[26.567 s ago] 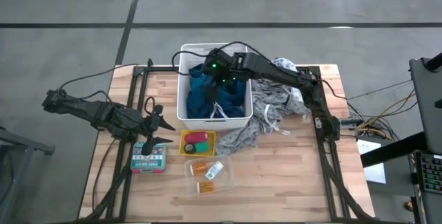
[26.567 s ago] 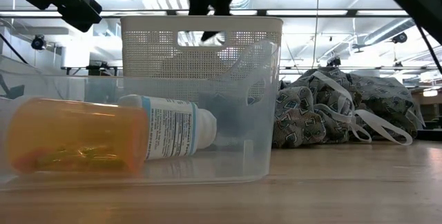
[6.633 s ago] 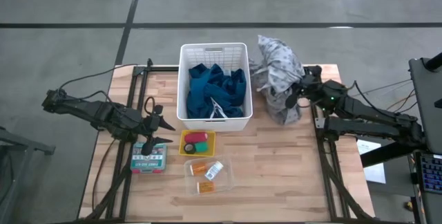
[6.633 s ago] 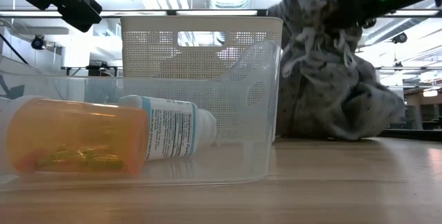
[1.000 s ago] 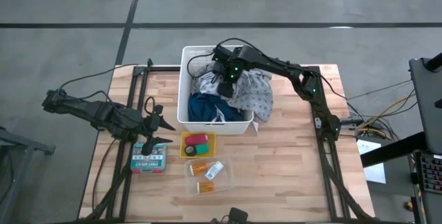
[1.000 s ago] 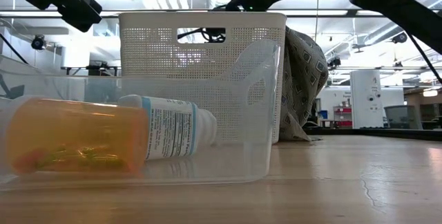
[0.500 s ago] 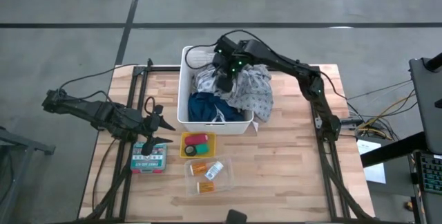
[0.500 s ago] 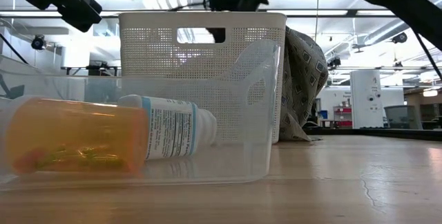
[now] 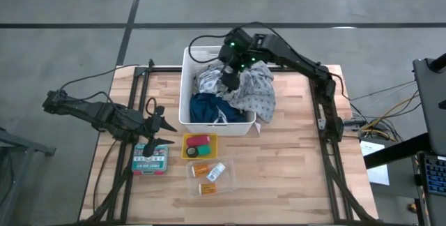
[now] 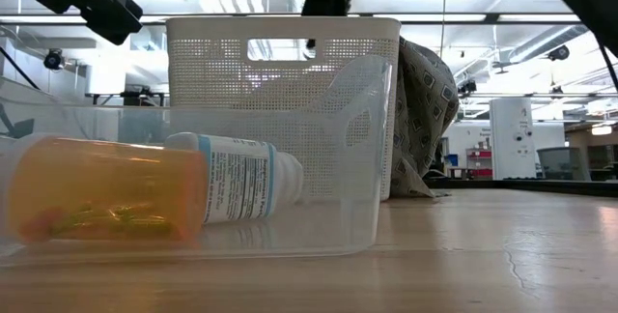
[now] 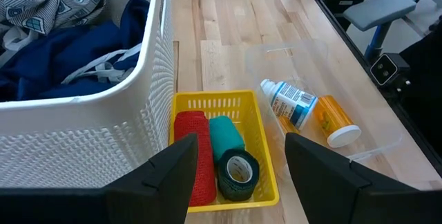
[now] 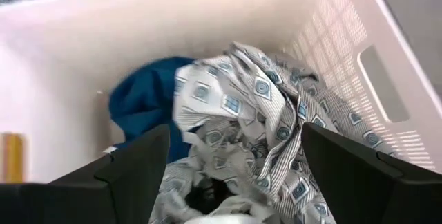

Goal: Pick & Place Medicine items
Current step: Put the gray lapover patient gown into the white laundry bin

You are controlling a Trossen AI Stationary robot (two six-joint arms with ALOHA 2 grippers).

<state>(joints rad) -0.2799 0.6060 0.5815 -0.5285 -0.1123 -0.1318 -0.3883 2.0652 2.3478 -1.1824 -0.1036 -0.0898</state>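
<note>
Right pincer [image 9: 228, 79] has lifted; grey cloth [image 9: 256, 95] drapes the basket [image 9: 187, 107] rim.

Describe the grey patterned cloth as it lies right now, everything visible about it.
The grey patterned cloth is soft, crumpled fabric printed with small blue-grey squares. It lies partly inside the white basket, on the blue cloth, and spills over the basket's right rim onto the table. The right gripper hangs open just above it.

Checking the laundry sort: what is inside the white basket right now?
The white basket holds a blue cloth with the grey patterned cloth on top, spilling over its right rim. Anything beneath the cloths is hidden.
</note>
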